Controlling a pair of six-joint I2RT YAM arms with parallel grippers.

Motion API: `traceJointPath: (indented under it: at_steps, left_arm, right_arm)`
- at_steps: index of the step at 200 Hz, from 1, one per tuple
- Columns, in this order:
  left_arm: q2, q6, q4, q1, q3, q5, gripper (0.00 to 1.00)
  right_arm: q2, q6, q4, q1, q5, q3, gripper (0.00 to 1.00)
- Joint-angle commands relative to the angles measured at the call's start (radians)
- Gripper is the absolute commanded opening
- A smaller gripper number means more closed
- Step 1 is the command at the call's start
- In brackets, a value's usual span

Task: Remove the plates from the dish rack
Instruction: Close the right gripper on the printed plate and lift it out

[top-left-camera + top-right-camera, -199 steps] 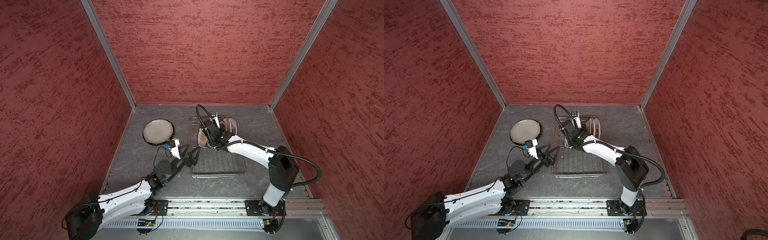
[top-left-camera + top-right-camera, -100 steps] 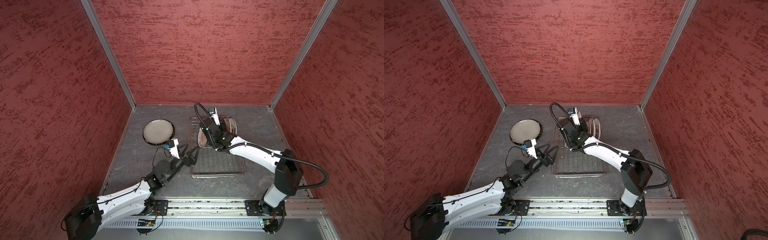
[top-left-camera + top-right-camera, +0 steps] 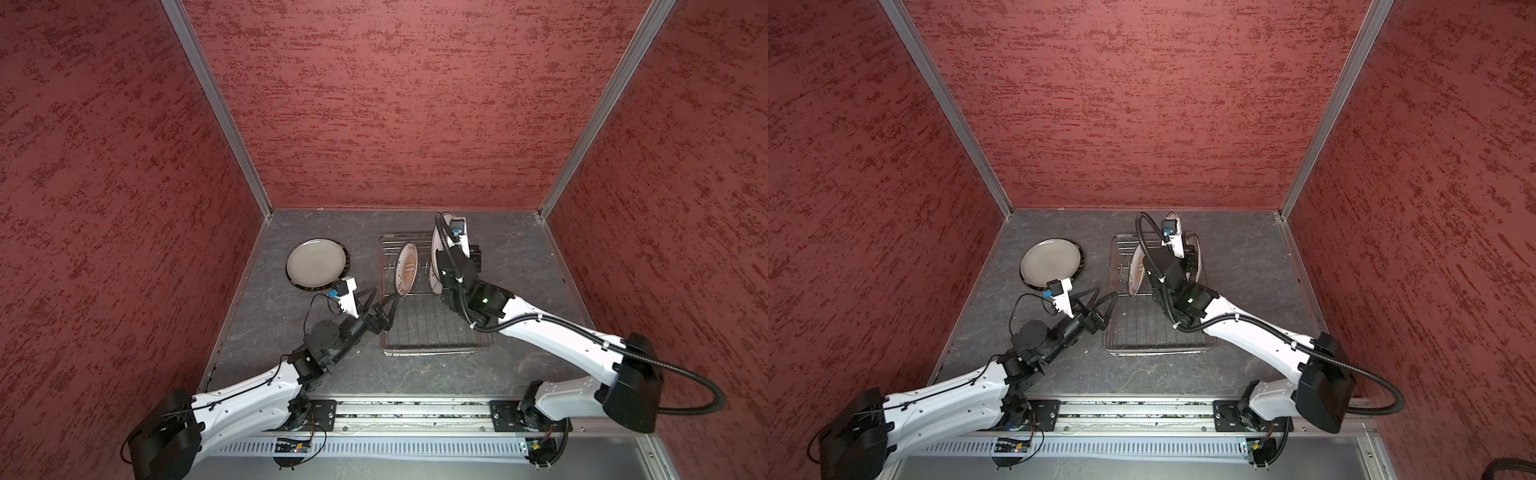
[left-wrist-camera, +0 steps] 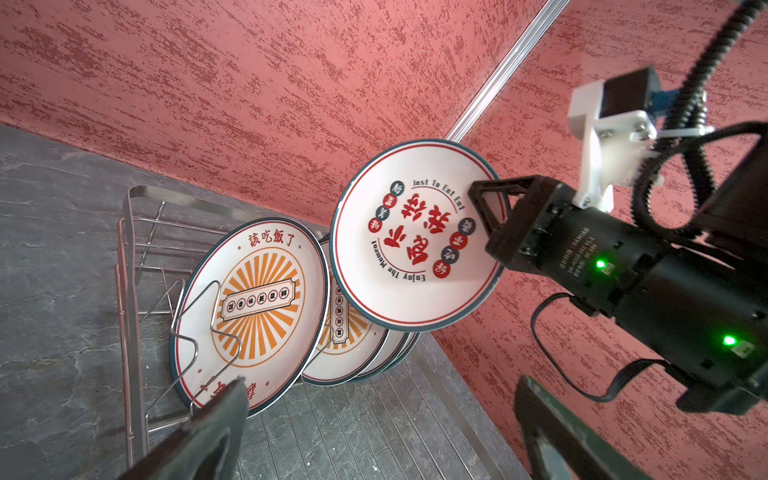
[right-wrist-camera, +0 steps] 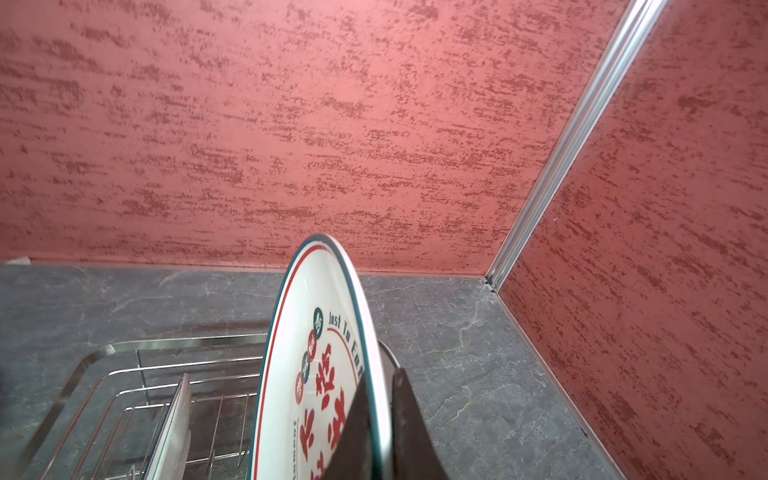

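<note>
**Over the rack's far end, one plate pinched on edge**

At the middle of the grey surface (image 3: 519, 270) sits the wire rack (image 3: 432, 332), its long side running from 6 to 12 o'clock as I face the back wall. The right end effector (image 5: 380, 374) is up over the rack's 1 o'clock corner. Its jaws are closed tight on the rim of a white plate with red characters (image 4: 415, 249). That plate is held upright on edge, higher than the ones standing in the rack.

A sunburst plate (image 4: 257, 299) leans between the prongs in the rack's 12 o'clock half, tilted toward 9 o'clock. Several more plates (image 4: 357, 353) are packed close behind it on the 3 o'clock side; I can't count them for sure. The rack's 6 o'clock half is bare grid.

The left end effector (image 3: 385, 293) sits at the rack's 9 o'clock rim with its jaws spread as wide as they go, holding nothing. One fingertip is right by the lower edge of the sunburst plate (image 3: 406, 268), but I can't tell whether it touches.

Off at 10 o'clock from the rack, a large dark-rimmed plate (image 3: 316, 262) lies flat on the surface, well apart from both arms' tips.
</note>
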Motion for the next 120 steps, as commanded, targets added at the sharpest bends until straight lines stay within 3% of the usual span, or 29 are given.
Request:
traceJointPath:
  at_steps: [1, 66, 97, 120]
  left_arm:
    - [-0.013, -0.006, 0.017, 0.001, -0.018, 0.02, 1.0]
    - [-0.053, 0.026, 0.051, -0.007, -0.036, 0.068, 1.0]
    - [-0.073, 0.041, 0.073, -0.008, -0.049, 0.093, 0.99]
    - [-0.101, 0.082, 0.01, -0.035, -0.038, 0.032, 0.99]
  right_arm:
    - [-0.099, 0.038, 0.099, 0.007, -0.058, -0.048, 0.0]
    - [-0.369, 0.146, 0.131, -0.015, -0.24, -0.243, 0.0]
    - [-0.445, 0.241, 0.068, -0.087, -0.442, -0.276, 0.0]
    - [-0.467, 0.311, 0.048, -0.132, -0.637, -0.289, 0.0]
